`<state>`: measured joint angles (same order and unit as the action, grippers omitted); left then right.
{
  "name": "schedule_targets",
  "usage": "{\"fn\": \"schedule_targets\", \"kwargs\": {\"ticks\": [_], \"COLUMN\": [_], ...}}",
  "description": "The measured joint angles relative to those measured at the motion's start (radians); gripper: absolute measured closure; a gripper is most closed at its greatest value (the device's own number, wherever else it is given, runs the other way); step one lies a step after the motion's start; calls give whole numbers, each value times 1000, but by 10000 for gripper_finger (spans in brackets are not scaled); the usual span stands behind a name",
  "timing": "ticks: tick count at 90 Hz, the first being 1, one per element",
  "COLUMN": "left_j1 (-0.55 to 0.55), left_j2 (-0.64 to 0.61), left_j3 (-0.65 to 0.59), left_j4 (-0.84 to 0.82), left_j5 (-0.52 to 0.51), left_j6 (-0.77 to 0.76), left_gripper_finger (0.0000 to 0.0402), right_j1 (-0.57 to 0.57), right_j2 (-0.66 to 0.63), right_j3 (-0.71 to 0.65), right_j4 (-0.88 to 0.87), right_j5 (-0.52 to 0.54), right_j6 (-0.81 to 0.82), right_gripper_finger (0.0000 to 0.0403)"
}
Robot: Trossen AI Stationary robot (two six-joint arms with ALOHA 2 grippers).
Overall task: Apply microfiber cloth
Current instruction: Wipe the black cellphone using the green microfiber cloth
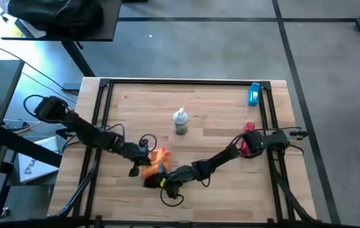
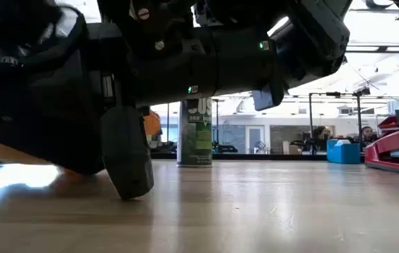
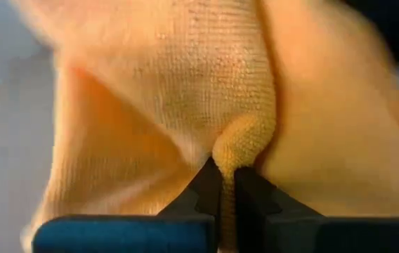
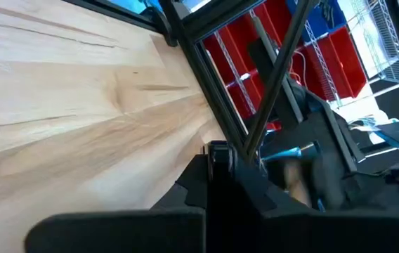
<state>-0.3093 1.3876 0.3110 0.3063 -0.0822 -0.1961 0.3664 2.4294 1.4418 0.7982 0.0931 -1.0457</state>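
While the left end effector (image 3: 227,184) pinches shut on a fold of the cloth (image 3: 206,91) at lower centre, the soft, light fabric looks best gripped by bunched folds; the right end effector's (image 1: 167,183) opening I cannot tell.

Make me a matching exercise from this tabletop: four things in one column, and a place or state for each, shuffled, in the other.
Things:
1. microfiber cloth
2. spray can
3. blue object
4. red stapler

Places or states:
A. near the table's far right corner
B. upright at the table's middle
C. pinched by the left gripper
D. at the table's right edge, by the right arm

Pairs: 1-C, 2-B, 3-A, 4-D
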Motion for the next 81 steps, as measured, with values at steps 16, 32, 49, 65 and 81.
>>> {"fn": "schedule_targets", "kwargs": {"ticks": [16, 32, 49, 65, 81], "left_j1": [67, 20, -58, -91, -145], "left_j2": [-2, -43, -130, -198, -236], "left_j3": [1, 1, 1, 1, 0], "left_j4": [-25, -38, -87, -187, -308], "left_j5": [-5, 108, 24, -74, -142], "left_j6": [37, -39, -67, -107, -167], "left_gripper_finger": [402, 402, 402, 402, 402], "right_j1": [0, -2, -2, -5, -7], "right_j2": [1, -2, -20, -16, -16], "right_j3": [0, 2, 86, 240, 325], "right_j4": [-7, -66, -369, -687, -870], "right_j5": [6, -68, -113, -114, -123], "right_j6": [-6, 41, 80, 77, 87], "right_gripper_finger": [403, 403, 402, 402, 402]}}
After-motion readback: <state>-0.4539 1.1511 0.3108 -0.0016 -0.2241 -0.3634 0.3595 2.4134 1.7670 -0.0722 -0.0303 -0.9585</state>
